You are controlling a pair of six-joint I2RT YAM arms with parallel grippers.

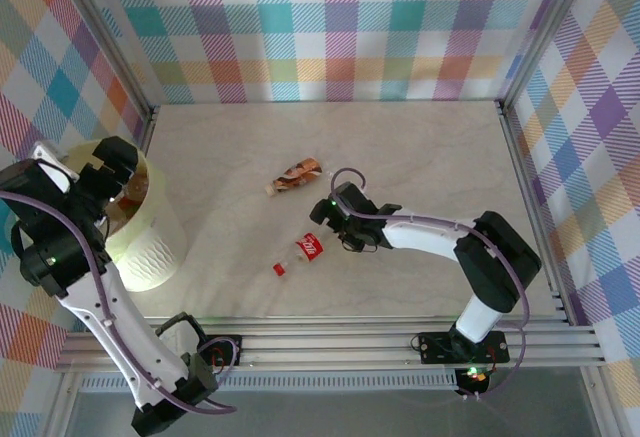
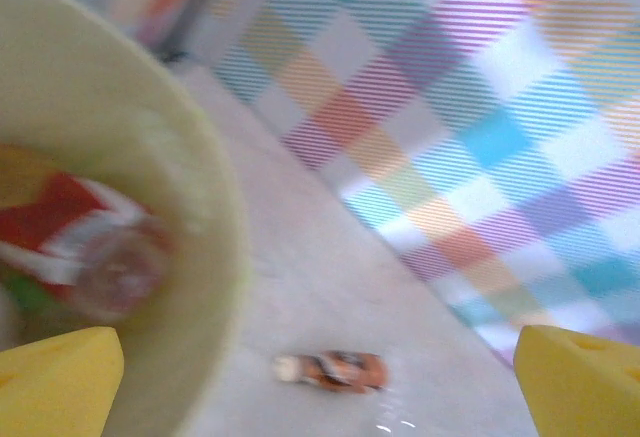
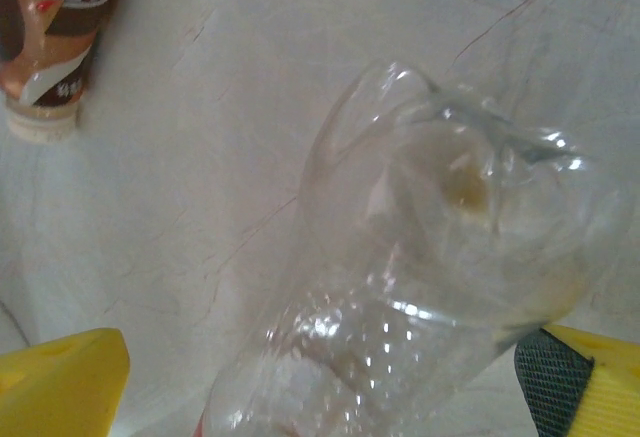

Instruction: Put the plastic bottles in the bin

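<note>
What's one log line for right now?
left gripper: open, over bin | right gripper: open, around red-label bottle | brown-label bottle: on table

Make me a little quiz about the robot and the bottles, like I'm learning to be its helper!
1. True or false: the left gripper is over at the bin, away from the bottles on the table.
2. How many plastic bottles lie on the table in the top view? A) one B) two C) four
3. Fill the gap: the right gripper has its jaws ___, with the red-label bottle showing between them in the right wrist view.

Key: 1 true; 2 B; 3 open.
</note>
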